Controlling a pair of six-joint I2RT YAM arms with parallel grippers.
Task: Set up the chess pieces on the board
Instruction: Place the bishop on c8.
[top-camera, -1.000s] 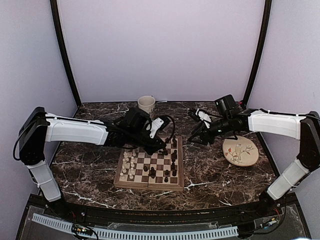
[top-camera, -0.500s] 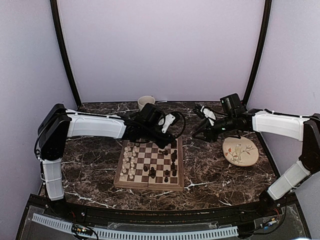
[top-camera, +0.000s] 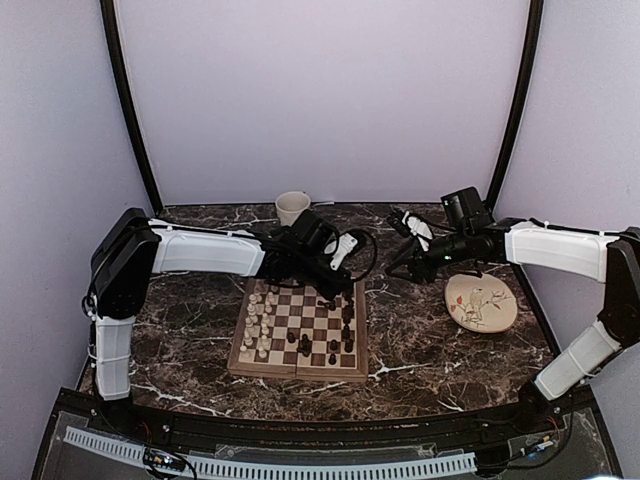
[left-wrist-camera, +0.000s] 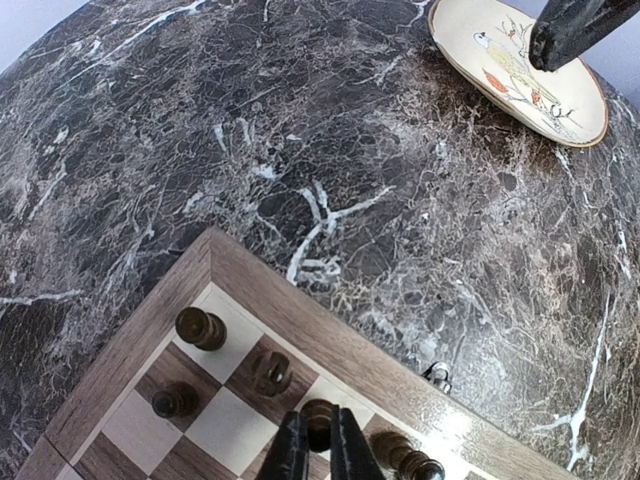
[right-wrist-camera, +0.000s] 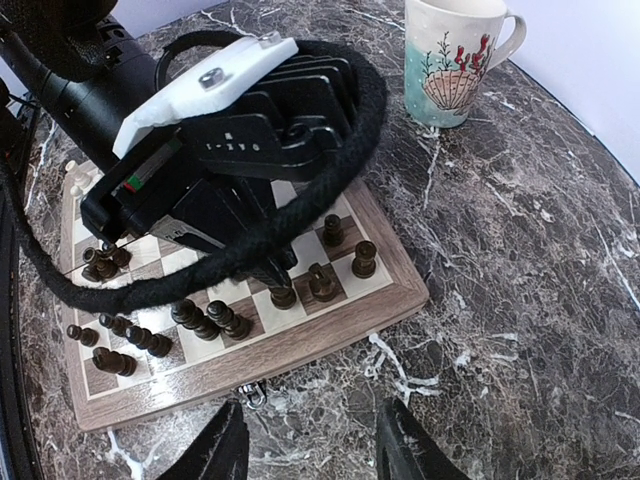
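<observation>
The board (top-camera: 297, 371) lies mid-table, with cream-white chess pieces (top-camera: 258, 325) along its left side and dark chess pieces (top-camera: 346, 318) on the right. My left gripper (top-camera: 332, 288) is low over the board's far right corner. In the left wrist view, my left gripper (left-wrist-camera: 320, 448) is shut on a dark piece (left-wrist-camera: 318, 418) standing on an edge-row square. Other dark pieces (left-wrist-camera: 200, 327) stand beside it. The right wrist view shows the same held piece (right-wrist-camera: 283, 295). My right gripper (top-camera: 393, 271) hovers right of the board, and the right wrist view shows my right gripper (right-wrist-camera: 315, 452) open and empty above the marble.
A cream cup (top-camera: 292, 207) stands at the back behind the left arm; it also shows in the right wrist view (right-wrist-camera: 450, 55). A round cream plate (top-camera: 481, 303) lies to the right of the board. A metal clasp (right-wrist-camera: 250, 392) sticks out from the board's right edge.
My left arm has reached farther back and right, to the board's far right corner. My right gripper has drawn back a little, up and to the right, then stayed still.
</observation>
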